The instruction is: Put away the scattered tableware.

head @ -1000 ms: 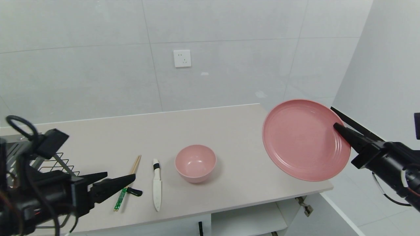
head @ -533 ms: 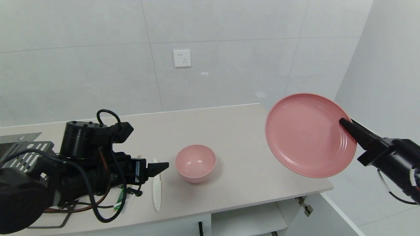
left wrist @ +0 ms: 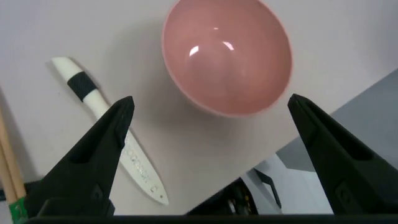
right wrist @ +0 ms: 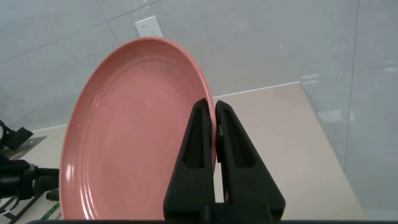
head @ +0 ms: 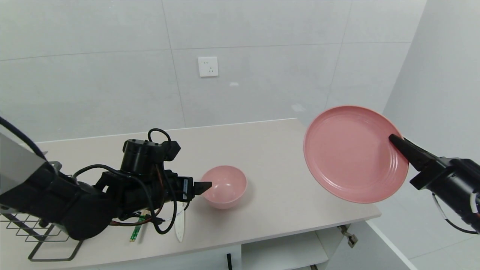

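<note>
While L hand (head: 202,185) spread by 1 bowl (head: 225,186), 1 knife (head: 180,228) — R hand (head: 392,138) pinching 1 plate (head: 350,153).

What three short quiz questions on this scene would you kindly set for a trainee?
1. True or false: the right gripper is shut on the rim of the pink plate, holding it tilted and off the counter.
2. Which item lies closest ahead of the open left gripper? A a cup; B the pink bowl; C the pink plate.
3. Fill in: the white knife lies on the counter between the pink bowl and the ______.
Key: 1 true; 2 B; 3 chopsticks.
</note>
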Robot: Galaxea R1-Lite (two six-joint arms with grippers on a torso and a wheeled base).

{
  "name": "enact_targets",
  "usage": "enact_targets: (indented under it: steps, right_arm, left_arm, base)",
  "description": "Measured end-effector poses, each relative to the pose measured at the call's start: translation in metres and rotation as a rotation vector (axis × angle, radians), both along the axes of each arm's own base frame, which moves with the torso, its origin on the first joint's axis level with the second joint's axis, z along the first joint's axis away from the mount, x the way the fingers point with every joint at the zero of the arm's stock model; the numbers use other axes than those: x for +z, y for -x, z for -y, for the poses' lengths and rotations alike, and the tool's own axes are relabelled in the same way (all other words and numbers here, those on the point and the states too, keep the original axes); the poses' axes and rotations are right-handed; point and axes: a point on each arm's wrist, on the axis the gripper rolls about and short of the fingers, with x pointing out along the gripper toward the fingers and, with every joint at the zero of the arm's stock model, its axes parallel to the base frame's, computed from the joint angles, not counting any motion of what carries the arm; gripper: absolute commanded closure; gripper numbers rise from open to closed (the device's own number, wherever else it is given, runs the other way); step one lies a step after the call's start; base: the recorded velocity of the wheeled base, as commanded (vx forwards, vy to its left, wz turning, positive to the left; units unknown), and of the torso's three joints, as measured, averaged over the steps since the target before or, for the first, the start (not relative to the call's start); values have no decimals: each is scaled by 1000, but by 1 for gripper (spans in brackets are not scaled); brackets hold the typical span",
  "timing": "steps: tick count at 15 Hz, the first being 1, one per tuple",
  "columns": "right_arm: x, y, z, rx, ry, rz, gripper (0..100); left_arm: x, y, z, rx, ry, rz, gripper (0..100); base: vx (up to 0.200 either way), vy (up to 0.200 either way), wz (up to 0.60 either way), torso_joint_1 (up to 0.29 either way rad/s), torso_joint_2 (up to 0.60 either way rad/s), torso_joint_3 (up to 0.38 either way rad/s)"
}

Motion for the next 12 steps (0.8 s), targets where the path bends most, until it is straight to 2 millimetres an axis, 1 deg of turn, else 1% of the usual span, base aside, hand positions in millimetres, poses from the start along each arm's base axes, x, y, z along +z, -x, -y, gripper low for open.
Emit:
enact_targets:
  steps: [6, 9, 12]
  right_arm:
    - [0, -1, 0, -1, 15, 2, 100]
    - [-1, -1, 0, -2, 16, -1, 100]
    - [-1, -1, 0, -1, 17, -2, 100]
  left_arm:
    - [-35, -27, 11, 6, -18, -26, 0]
    - [-48, -42, 16, 9, -24, -40, 0]
    - [-57, -54, 22, 9, -25, -42, 0]
  base:
    - [0, 0, 0, 0, 0, 0]
    - [0, 0, 0, 0, 0, 0]
    - [0, 0, 0, 0, 0, 0]
